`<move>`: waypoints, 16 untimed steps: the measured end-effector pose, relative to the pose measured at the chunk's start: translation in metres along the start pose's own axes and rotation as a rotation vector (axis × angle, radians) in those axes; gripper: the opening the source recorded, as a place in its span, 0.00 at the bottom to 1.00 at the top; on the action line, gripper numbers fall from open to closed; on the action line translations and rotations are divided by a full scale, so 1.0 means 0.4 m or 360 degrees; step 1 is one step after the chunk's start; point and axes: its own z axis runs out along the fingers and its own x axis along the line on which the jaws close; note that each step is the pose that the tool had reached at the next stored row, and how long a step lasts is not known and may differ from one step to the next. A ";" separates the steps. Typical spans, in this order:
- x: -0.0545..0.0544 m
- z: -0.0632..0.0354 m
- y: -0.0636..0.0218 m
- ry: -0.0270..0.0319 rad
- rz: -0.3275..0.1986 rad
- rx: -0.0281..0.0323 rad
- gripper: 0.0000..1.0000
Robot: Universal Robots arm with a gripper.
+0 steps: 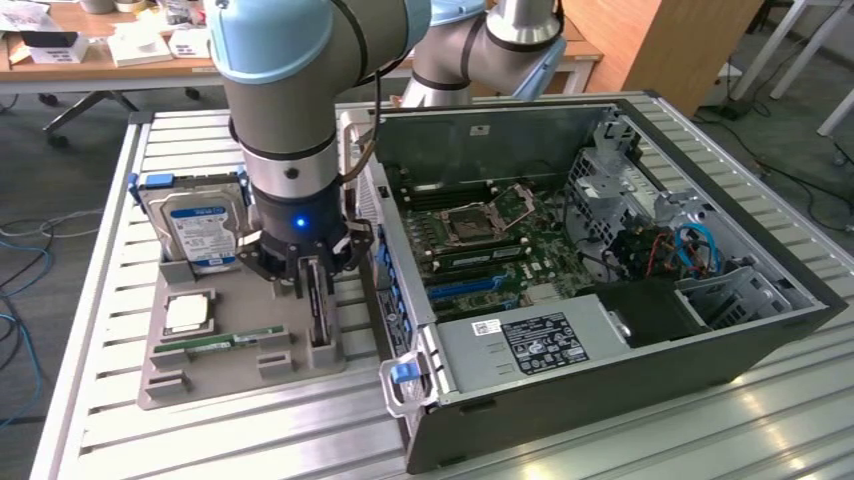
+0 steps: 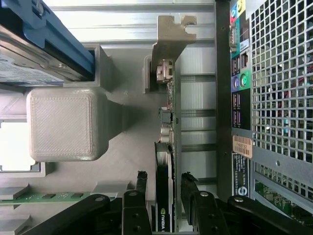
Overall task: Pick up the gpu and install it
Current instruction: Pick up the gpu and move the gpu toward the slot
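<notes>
Beside the open computer case (image 1: 641, 330), on a grey holder tray (image 1: 227, 375), the gpu (image 1: 316, 315) (image 2: 168, 117) stands on its long edge in a slot, so both flat faces are free for a pinch from above. My gripper (image 1: 314, 275) (image 2: 165, 178) hangs straight over it, fingers part open, one on each side of the card with a gap at each face, gripping nothing. A hard drive (image 1: 200, 225) stands upright in the same tray, apart from my fingers.
</notes>
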 end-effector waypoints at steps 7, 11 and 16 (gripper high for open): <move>0.000 0.001 0.001 0.00001 0.0000 0.00000 0.42; 0.001 0.001 0.001 -0.00001 0.0000 -0.00001 0.42; 0.002 0.001 0.000 -0.00002 0.0001 0.00002 0.42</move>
